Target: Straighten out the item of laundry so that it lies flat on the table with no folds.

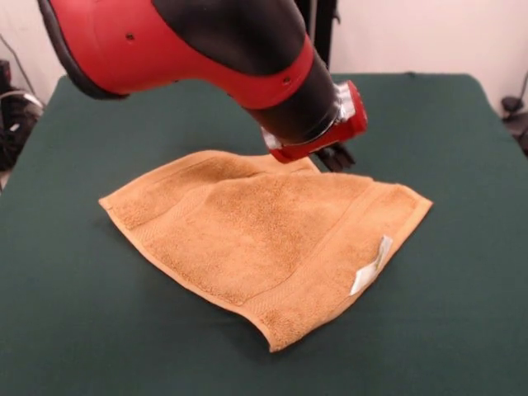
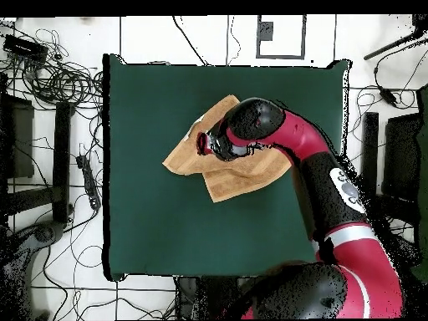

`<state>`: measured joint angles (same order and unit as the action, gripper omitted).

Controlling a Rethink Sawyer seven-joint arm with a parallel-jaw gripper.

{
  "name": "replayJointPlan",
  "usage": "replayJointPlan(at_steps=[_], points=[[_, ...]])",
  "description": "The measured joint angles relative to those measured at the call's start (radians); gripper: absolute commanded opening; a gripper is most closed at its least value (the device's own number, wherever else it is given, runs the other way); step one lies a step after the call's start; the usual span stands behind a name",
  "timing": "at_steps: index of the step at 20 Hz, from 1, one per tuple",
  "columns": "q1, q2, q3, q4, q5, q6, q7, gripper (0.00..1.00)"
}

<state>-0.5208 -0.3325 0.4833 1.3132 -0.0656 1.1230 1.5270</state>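
Hovering well above the far edge of the towel [image 1: 264, 239], the claw [image 1: 334, 155] sits mostly hidden behind the red wrist, so whether it is apart, together or clamped on cloth cannot be told from either view. The towel lies near the middle of the green surface [image 1: 462, 330], not flat: one layer is folded over another, its edges run askew, and the white label [image 1: 371, 266] shows near the corner closest to the front camera.

Several things could go wrong from here. If the claw pinches both layers at the far edge, pulling would likely drag the whole towel across the surface instead of opening the fold. A grip on a hem alone might slip off the thick terry. A pull in the wrong direction could deepen the fold or bunch the cloth under the arm [image 2: 334, 180], which already blocks much of the towel from above.
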Motion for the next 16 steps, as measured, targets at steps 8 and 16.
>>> replayJointPlan(at_steps=[8,16], points=[[-0.009,-0.109,-0.045,0.173,0.003,-0.044,0.000,0.00],[-0.020,-0.193,-0.087,0.248,0.003,-0.076,0.000,0.00]])
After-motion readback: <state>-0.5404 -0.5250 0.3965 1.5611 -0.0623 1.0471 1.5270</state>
